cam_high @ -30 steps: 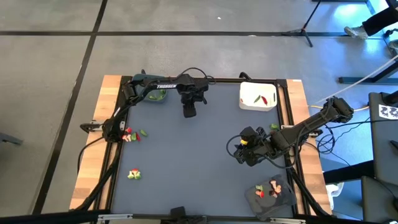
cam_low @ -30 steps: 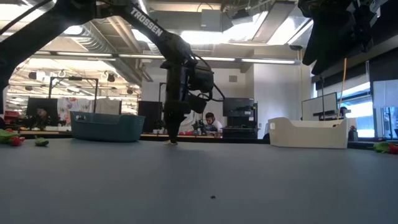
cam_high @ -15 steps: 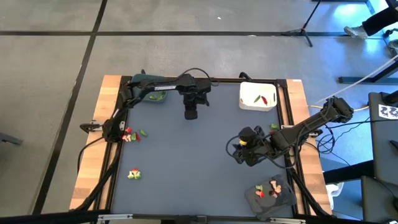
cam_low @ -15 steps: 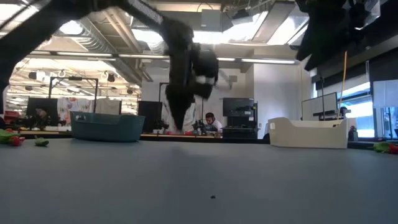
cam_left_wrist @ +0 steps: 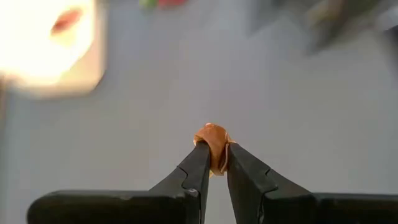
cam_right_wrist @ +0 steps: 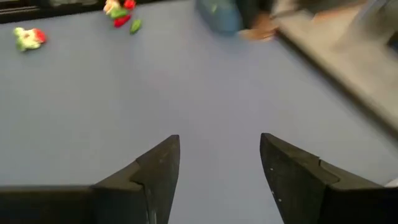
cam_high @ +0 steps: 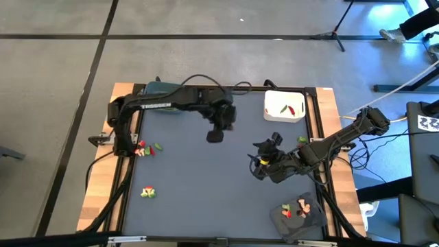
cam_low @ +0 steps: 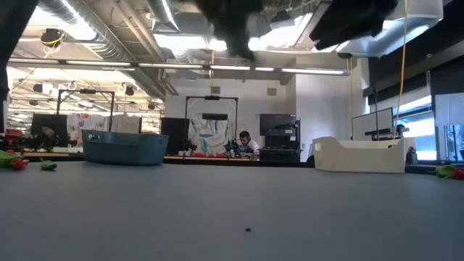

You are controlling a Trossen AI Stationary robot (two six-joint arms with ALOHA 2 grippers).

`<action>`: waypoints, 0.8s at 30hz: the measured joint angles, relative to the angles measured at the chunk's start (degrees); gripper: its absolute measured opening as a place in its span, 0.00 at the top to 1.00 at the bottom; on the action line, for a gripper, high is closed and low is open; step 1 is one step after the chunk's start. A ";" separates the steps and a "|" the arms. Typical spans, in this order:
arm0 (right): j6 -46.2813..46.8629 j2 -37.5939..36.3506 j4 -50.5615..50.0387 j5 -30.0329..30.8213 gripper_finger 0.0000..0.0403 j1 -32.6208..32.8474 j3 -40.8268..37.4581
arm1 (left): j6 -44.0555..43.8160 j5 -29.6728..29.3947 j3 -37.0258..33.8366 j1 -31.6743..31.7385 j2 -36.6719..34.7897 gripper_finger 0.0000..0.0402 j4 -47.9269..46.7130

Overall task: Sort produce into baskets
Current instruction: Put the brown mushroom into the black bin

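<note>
The left gripper (cam_left_wrist: 212, 163) pinches a small tan-orange piece of produce (cam_left_wrist: 211, 138) right at its fingertips; the piece sits wedged between the two narrow tips with most of it poking out beyond them, a hold that suits something so tiny, since only the very ends can close on it. In the high view this gripper (cam_high: 215, 136) hangs over the open mat, clear of the surface, with the white basket (cam_high: 284, 105) off to one side of it and the blue-grey basket (cam_high: 162, 88) back near its arm's base, so the piece is probably being carried toward the right gripper for a handover rather than set down here. The dark grey tray (cam_high: 280, 215), which already holds pale and red pieces, lies well apart, beyond the right arm. The right gripper (cam_right_wrist: 219, 163) has its fingers spread wide with nothing between them, poised above bare mat; it is moving and turning to meet the left gripper. Loose clusters of produce (cam_high: 145, 148) remain far behind the left gripper, near the mat's edge, still unsorted.
</note>
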 joint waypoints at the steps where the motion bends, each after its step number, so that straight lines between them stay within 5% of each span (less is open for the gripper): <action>1: -2.09 0.00 1.06 1.76 0.45 0.00 0.00 | 0.00 2.06 0.02 -0.81 -0.50 0.89 0.99; 5: -12.91 0.00 6.75 5.67 0.45 -0.38 0.00 | -0.23 5.30 0.02 -3.76 -1.12 0.89 3.51; 10: -21.56 0.00 15.72 1.61 0.45 -1.17 0.00 | 0.53 10.59 -1.72 -7.82 -1.73 0.89 11.97; 16: -19.07 0.87 16.48 -8.19 0.46 -0.18 0.00 | -0.47 10.62 -3.62 -10.95 -1.66 0.89 18.05; 24: -19.96 1.46 17.66 -8.24 0.61 0.42 0.00 | -0.51 9.54 -3.76 -13.30 -1.66 0.89 21.49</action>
